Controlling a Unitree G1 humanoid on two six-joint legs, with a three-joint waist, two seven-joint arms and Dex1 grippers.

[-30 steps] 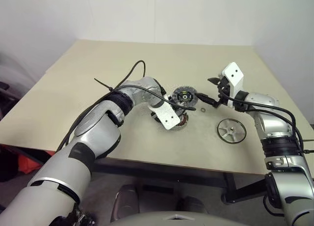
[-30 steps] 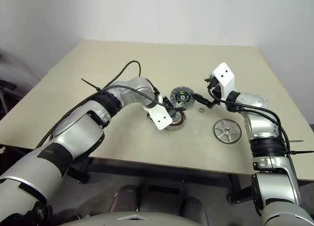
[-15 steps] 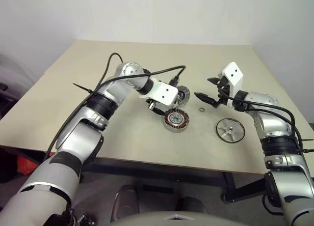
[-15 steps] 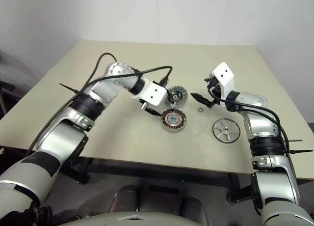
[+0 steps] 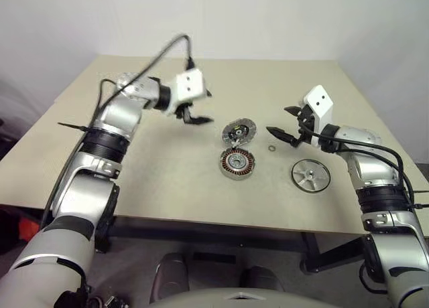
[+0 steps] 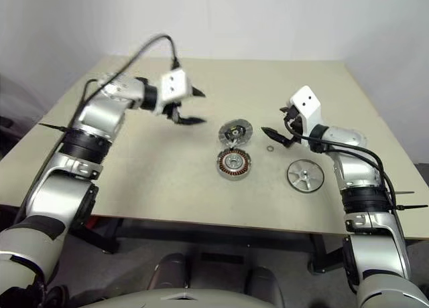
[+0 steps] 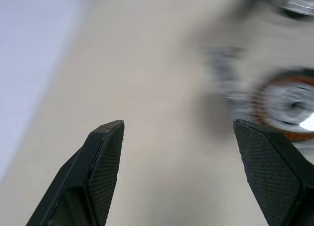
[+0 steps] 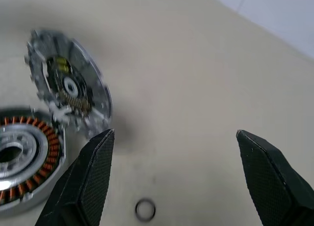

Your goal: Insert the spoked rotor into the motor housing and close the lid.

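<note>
Left claw [image 5: 194, 115] lifted away toward upper left, part open, empty; copper-wound round motor housing [image 5: 236, 163] uncovered centre worktop [image 5: 167, 181]. Right claw [image 5: 285, 135] open, empty. Next, probably: fetch silver spoked rotor [image 5: 311, 175].

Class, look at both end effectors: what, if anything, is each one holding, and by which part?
Nothing is held. The left end effector and the right end effector are both open and empty above the table.
</note>
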